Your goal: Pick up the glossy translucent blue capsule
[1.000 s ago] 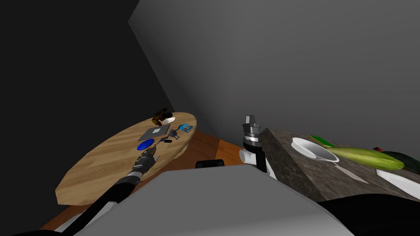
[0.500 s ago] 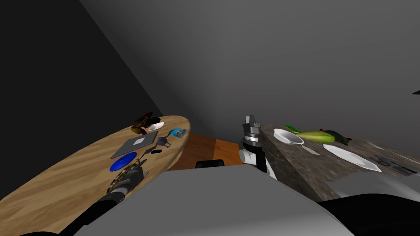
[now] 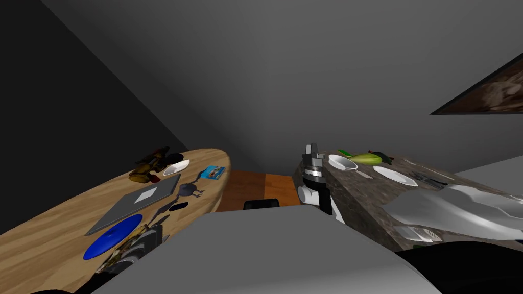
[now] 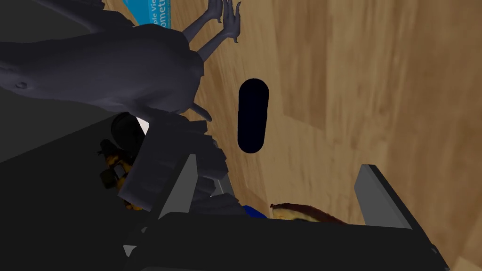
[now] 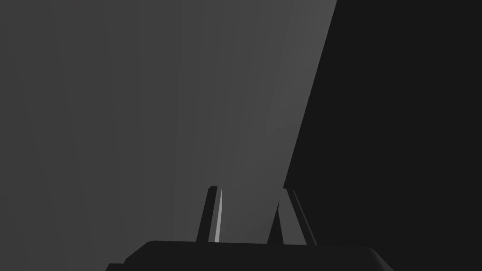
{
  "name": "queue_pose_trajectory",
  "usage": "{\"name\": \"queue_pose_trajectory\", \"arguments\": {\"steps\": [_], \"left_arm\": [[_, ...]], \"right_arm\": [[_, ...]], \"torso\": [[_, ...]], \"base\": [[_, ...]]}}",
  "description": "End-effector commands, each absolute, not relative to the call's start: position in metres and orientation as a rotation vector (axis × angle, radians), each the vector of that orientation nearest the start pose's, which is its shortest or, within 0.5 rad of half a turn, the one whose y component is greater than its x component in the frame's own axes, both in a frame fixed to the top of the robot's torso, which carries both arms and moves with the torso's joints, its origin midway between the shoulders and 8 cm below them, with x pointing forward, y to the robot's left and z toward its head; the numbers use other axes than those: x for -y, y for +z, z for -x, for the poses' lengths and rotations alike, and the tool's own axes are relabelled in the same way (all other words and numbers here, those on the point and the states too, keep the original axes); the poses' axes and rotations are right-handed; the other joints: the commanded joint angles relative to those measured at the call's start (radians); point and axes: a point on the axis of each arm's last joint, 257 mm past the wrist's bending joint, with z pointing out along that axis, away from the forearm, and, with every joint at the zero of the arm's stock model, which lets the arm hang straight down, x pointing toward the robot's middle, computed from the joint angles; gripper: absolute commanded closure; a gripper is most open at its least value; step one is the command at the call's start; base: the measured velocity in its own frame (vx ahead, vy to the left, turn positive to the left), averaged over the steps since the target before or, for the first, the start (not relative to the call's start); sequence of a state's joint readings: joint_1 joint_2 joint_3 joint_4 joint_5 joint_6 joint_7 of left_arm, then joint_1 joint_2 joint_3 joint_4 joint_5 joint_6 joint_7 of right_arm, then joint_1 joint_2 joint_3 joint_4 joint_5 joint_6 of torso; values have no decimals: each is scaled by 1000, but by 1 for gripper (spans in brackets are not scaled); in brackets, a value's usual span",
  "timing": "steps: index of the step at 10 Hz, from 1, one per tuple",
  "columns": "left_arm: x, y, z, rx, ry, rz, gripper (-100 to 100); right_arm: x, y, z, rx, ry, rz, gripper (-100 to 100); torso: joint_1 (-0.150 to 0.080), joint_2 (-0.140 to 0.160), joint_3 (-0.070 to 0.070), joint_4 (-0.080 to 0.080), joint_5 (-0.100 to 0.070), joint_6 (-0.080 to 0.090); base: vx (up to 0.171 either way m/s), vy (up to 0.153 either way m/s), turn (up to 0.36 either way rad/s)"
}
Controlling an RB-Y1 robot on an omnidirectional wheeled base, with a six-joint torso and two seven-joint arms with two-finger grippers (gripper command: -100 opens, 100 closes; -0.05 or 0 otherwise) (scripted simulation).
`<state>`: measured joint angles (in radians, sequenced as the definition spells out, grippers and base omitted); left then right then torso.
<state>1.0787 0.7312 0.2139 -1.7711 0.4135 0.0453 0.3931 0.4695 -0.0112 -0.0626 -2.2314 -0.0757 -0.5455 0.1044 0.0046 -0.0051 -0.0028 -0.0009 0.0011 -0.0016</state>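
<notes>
The left gripper (image 4: 277, 162) hangs low over the wooden bench (image 4: 376, 84), its fingers spread wide with nothing between them. The capsule (image 4: 253, 115), so dark it reads almost black, lies flat on the wood just ahead of the fingertips, in line with the gap. Just beside the capsule is a dark grey creature figure (image 4: 117, 70), and beyond it a blue booklet (image 4: 153, 11). The right gripper (image 3: 311, 149) is raised well apart from the capsule, fingers drawn close together.
</notes>
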Motion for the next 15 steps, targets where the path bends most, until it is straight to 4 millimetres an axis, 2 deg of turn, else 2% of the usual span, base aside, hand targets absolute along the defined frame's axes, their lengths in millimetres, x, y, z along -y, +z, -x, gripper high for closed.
{"name": "queue_pose_trajectory", "arguments": {"steps": [1, 2, 6, 10, 11, 13, 14, 15], "left_arm": [[-588, -379, -82, -1374, -361, 1939, -100], [-588, -379, -82, -1374, -361, 1939, -100], [-617, -404, 10, -1337, -137, 2099, -100], [-632, -415, 85, -1295, 45, 2212, -100], [-633, -418, 111, -1278, 105, 2252, -100], [-630, -423, 126, -1267, 134, 2281, -100], [-631, -420, 119, -1271, 123, 2271, -100], [-631, -420, 120, -1270, 125, 2273, 0]], "right_arm": [[307, 23, -342, -577, 1204, -632, 0], [306, 23, -342, -577, 1204, -632, 0], [307, 23, -342, -577, 1204, -632, 0], [307, 23, -342, -577, 1204, -632, 0], [307, 23, -342, -577, 1204, -632, 0], [307, 23, -342, -577, 1204, -632, 0], [307, 23, -342, -577, 1204, -633, 0], [307, 23, -342, -577, 1204, -633, 0]], "torso": [[0, 0, 0, 0, 0, 0], [-1, 0, 0, 0, 0, 1], [3, -2, -1, 0, 0, 1], [6, -3, -2, 0, 1, 2], [7, -3, -2, 0, 1, 1], [7, -3, -2, 0, 0, 2], [6, -2, -1, 0, 0, 2], [4, -1, 0, 0, 0, 1]], "base": [[62, 30, -217], [45, 31, -141], [79, 73, -334], [86, 82, -279], [67, 79, -251], [48, 67, -195], [13, 24, -18], [3, 6, 1]]}}
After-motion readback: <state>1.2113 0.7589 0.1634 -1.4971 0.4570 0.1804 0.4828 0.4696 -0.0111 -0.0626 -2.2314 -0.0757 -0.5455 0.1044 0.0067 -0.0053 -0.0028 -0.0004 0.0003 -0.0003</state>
